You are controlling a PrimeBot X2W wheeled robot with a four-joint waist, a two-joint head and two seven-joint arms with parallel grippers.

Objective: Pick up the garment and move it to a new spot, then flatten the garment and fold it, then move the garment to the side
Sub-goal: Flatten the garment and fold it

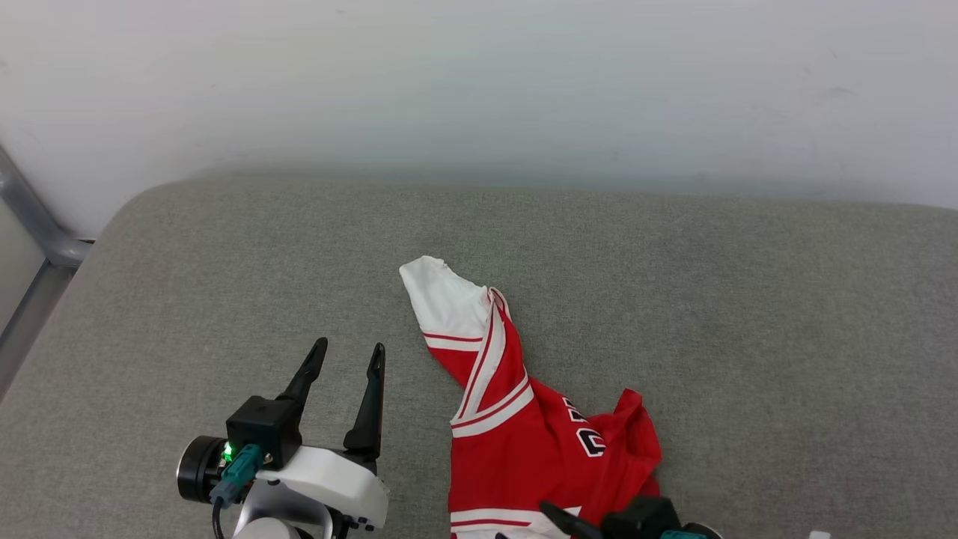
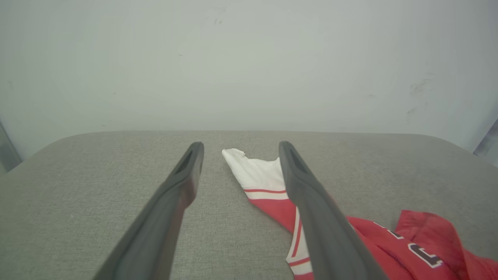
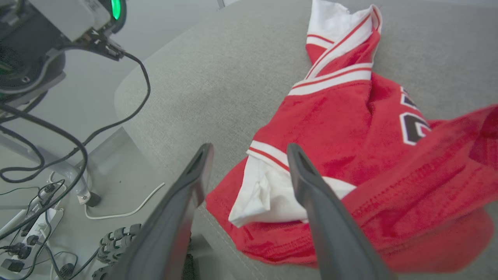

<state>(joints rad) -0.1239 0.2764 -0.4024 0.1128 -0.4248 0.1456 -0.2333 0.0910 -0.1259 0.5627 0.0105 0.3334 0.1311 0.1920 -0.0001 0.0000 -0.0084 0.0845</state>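
At 5 o'clock the right gripper (image 3: 249,149) stands spread, seemingly gripping nothing, over the crumpled shirt (image 1: 524,442). At 7, the left gripper (image 1: 350,346) is spread, empty. A sleeve (image 1: 441,299) reaches toward 11 across the cushion (image 1: 711,284).

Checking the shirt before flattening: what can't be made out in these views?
1. Print: head view, the shirt's folds hide most of it.
2. Shirt's near end: head view, cut off by the bottom edge.
3. Shirt's right side: right wrist view, blurred near the lens; right fingers cover part.
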